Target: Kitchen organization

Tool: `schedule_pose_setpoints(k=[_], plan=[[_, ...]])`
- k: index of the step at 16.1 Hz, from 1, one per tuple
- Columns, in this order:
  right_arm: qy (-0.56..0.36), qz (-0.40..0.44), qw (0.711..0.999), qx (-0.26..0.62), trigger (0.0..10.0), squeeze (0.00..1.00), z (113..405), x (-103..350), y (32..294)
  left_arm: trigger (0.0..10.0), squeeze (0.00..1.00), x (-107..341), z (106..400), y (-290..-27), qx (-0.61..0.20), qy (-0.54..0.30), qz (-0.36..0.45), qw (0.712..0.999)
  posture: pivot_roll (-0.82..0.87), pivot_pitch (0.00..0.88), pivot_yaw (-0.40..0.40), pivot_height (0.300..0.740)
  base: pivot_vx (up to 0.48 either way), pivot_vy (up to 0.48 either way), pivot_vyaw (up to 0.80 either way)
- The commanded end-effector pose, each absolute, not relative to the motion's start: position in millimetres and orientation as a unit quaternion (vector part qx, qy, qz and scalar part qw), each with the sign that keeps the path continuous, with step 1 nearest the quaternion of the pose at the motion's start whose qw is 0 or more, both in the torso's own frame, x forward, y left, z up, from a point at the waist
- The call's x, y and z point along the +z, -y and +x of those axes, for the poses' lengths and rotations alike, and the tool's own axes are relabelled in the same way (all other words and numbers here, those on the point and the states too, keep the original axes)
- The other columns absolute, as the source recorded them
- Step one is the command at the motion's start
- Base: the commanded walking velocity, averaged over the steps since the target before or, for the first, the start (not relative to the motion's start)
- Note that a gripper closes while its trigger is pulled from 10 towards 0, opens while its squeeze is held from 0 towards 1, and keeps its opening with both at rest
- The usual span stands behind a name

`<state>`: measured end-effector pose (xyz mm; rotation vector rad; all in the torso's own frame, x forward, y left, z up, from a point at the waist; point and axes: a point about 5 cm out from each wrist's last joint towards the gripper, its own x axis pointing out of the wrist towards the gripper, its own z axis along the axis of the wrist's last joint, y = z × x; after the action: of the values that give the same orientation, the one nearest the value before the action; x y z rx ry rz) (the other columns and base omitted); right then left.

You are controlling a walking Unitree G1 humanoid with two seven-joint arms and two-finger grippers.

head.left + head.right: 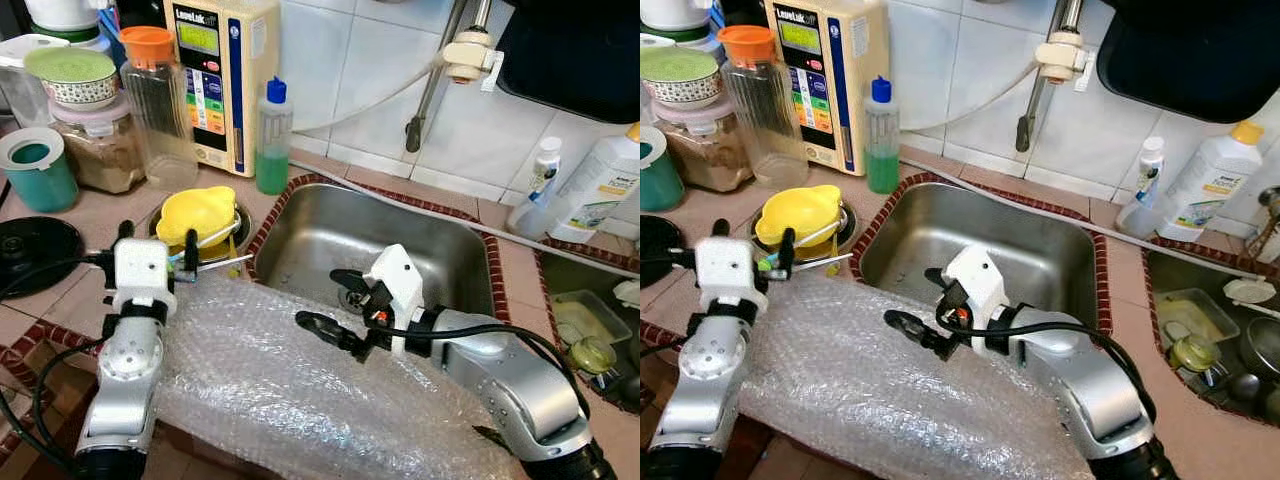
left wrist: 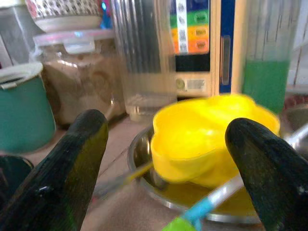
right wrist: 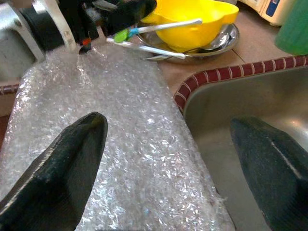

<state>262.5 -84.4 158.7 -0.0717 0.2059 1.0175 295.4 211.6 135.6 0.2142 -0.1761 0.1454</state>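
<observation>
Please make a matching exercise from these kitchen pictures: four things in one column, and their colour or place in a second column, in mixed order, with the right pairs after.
Things
1. bowl
2. soap bottle
3. bubble wrap
4. jug

Colour or place
A. orange lid, stands beside the beige machine
B. yellow, sits in a metal dish
C. clear sheet spread on the counter before the sink
D. blue cap, green liquid inside

Pairs: 1-B, 2-D, 3-C, 4-A

"LeveLuk" on cream countertop appliance
</observation>
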Motion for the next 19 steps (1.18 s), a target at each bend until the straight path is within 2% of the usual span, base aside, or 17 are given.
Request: schedule_pose_setpoints(k=[1,3,6,11,19], plan=[[-0.090,-0.042,0.872,0.480,10.0,0.00,265,163,89,10.0,0.00,144,295,-209,0.075,0.092,0.082,0.990,0.11,0.000,-0.081,0.740,0.000,0.000,0.00],[-0.087,-0.043,0.873,0.479,10.0,0.00,266,165,90,10.0,0.00,148,286,-202,0.072,0.076,0.049,0.993,0.11,0.000,-0.079,0.740,0.000,0.000,0.00],[-0.085,-0.044,0.870,0.483,10.0,0.00,264,165,89,10.0,0.00,142,268,-182,-0.009,0.071,0.094,0.993,0.12,0.000,-0.076,0.740,0.000,0.000,0.00],[-0.084,-0.050,0.869,0.484,10.0,0.00,265,167,92,10.0,0.00,119,253,-196,-0.072,-0.012,0.135,0.988,0.13,0.000,-0.075,0.740,0.000,0.000,0.00],[-0.081,-0.049,0.857,0.507,10.0,0.00,262,173,96,10.0,0.00,122,270,-208,-0.123,-0.064,0.196,0.971,0.12,0.000,-0.066,0.740,0.000,0.000,0.00]])
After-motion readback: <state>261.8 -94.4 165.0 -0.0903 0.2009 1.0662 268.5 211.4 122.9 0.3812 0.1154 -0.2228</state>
